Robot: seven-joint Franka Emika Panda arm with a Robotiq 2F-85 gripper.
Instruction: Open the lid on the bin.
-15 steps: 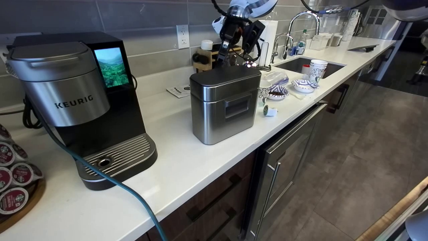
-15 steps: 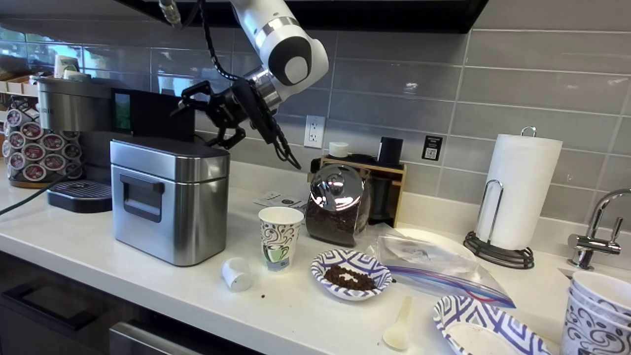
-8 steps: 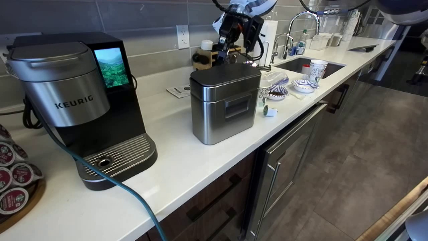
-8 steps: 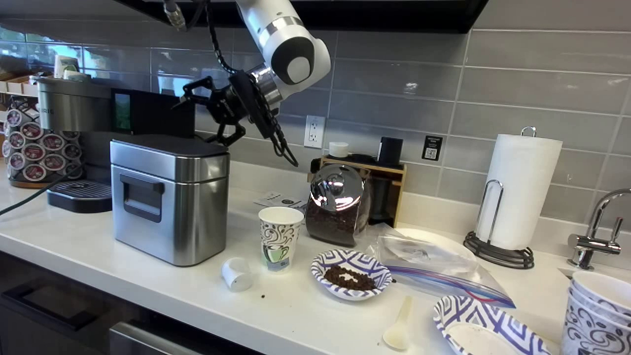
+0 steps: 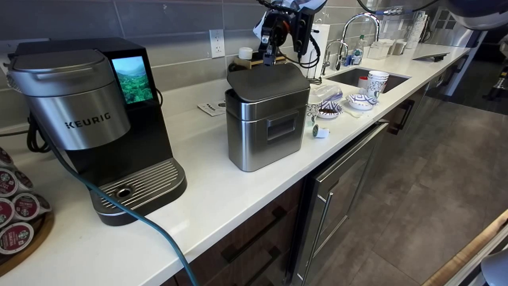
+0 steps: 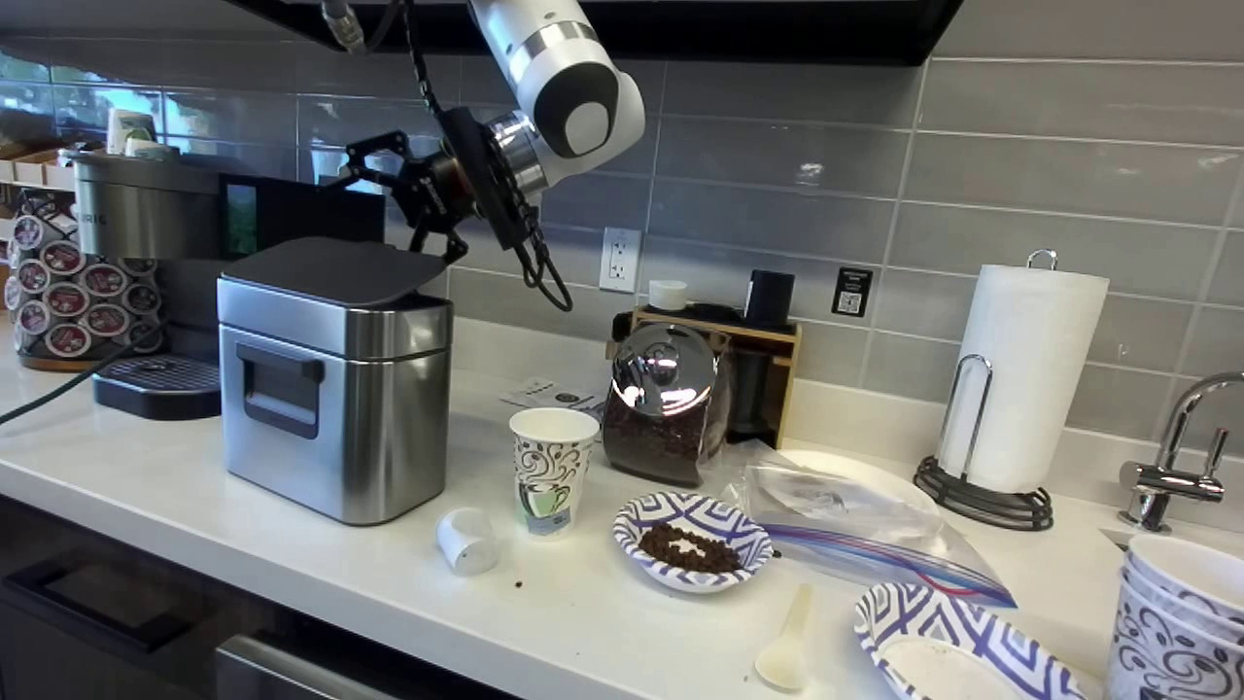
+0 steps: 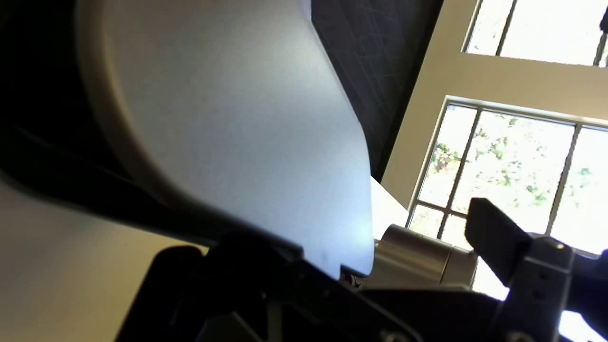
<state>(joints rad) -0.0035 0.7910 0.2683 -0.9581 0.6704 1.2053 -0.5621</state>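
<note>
Fingers (image 6: 377, 146) well apart, the black Robotiq gripper (image 6: 372, 222) hangs at the rear of the bin (image 6: 389, 428), its upper finger held higher than the lid (image 6: 326, 270) and its lower one right at the raised edge; from where I stand I can't tell whether that tip is hooked underneath. The lid itself is a flat, dark grey panel, matte on top, rounded at the corners and as wide as the bin. It sits atop the bin at a slant, up along the side facing the tiled wall (image 6: 777, 185) and down along the front rim, above the recessed handle (image 6: 282, 363), so that a dark wedge of gap shows at each end. Close up in the wrist view it looms large, a pale sheen across it. Under it the bin is boxy brushed stainless steel with a level seam near the top, upright on the white countertop (image 6: 583, 617). To one side stands a Keurig coffee maker (image 5: 79, 103), green hills glowing on its screen (image 5: 133, 79); to the other, a printed paper cup (image 6: 551, 476) stands near a white coffee pod (image 6: 466, 542) lying on its side.
</note>
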